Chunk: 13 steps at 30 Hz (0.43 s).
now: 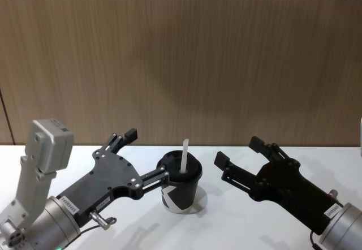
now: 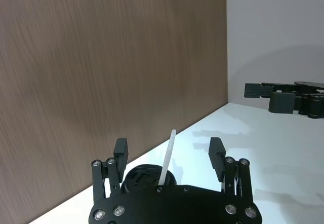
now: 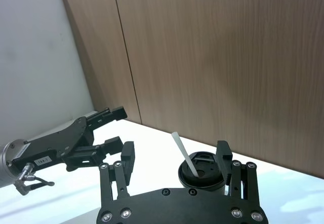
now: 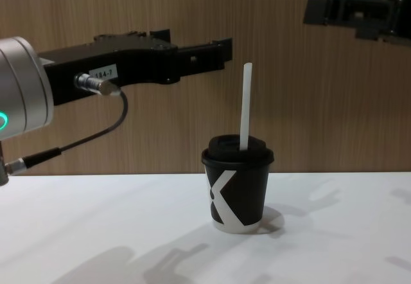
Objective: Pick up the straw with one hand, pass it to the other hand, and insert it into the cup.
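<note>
Straw stood upright in lid of cup at table centre, left gripper at 9 o'clock, fingers spread, right gripper at 3 o'clock, fingers spread, empty.

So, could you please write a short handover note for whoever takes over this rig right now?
Left claw: open, holding nothing, raised just left of the cup.
Right claw: open, holding nothing, raised to the cup's right.
Small black paper cup with domed lid and white K mark: upright on the white table.
Thin white straw: standing through the lid's hole, free of both claws.
Done: pickup, handover, insertion.
Left: pull both arms back.
</note>
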### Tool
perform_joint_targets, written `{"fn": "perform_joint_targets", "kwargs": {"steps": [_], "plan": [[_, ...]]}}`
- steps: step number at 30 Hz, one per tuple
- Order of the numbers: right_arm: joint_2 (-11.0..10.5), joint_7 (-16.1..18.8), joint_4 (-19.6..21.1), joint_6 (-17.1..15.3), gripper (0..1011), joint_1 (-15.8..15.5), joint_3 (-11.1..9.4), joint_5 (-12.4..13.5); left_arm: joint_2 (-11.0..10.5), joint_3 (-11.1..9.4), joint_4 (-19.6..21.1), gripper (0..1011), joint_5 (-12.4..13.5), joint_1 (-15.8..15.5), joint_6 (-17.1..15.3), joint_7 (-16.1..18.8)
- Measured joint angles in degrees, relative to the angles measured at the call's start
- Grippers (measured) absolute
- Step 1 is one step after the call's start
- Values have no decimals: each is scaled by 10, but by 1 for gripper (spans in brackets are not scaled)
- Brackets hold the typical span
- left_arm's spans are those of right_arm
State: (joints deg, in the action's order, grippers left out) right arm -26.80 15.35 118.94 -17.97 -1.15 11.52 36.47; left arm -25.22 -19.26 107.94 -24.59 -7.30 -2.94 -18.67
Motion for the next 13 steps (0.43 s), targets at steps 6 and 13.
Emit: {"fn": "perform_joint_targets", "kwargs": {"steps": [6, 13], "plan": [[0, -2, 0, 0, 1001, 0, 2, 0, -1, 1, 2, 999, 1, 3, 0, 1], [-1, -2, 1, -1, 1001, -1, 2, -1, -1, 2, 4, 1000, 2, 4, 1, 2]]}}
